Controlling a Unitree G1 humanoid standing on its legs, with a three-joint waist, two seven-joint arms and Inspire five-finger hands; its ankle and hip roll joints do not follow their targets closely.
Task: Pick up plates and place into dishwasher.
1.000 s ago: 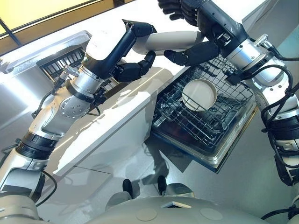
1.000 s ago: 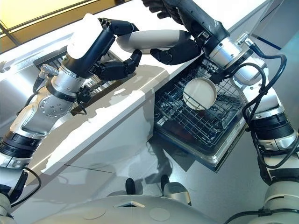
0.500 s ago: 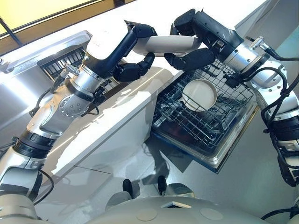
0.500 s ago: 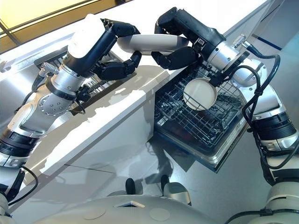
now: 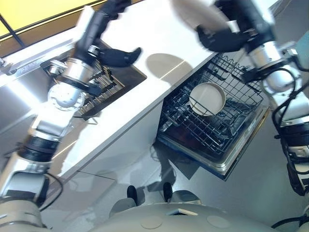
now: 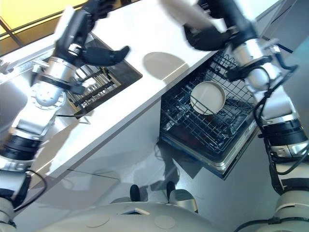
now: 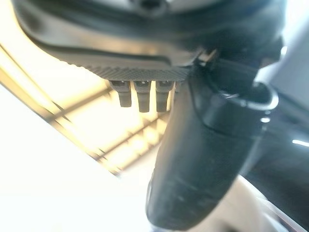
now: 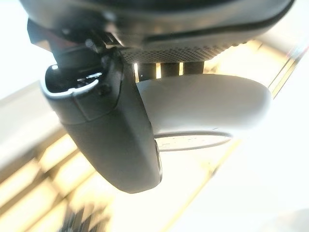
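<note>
My right hand is raised over the counter's edge by the dishwasher, shut on a white plate. In the right wrist view the plate sits between the thumb and the fingers behind it. My left hand hovers above the sink, open and holding nothing; its thumb stands free in the left wrist view. A round cream plate leans upright in the pulled-out dishwasher rack, below my right hand.
A white counter runs diagonally between the sink and the dishwasher. The sink holds a dark slatted rack. The open dishwasher door juts out over the grey floor.
The left hand has let go of the white plate and swung left over the sink. The right hand now holds the plate alone and has moved it sideways.
</note>
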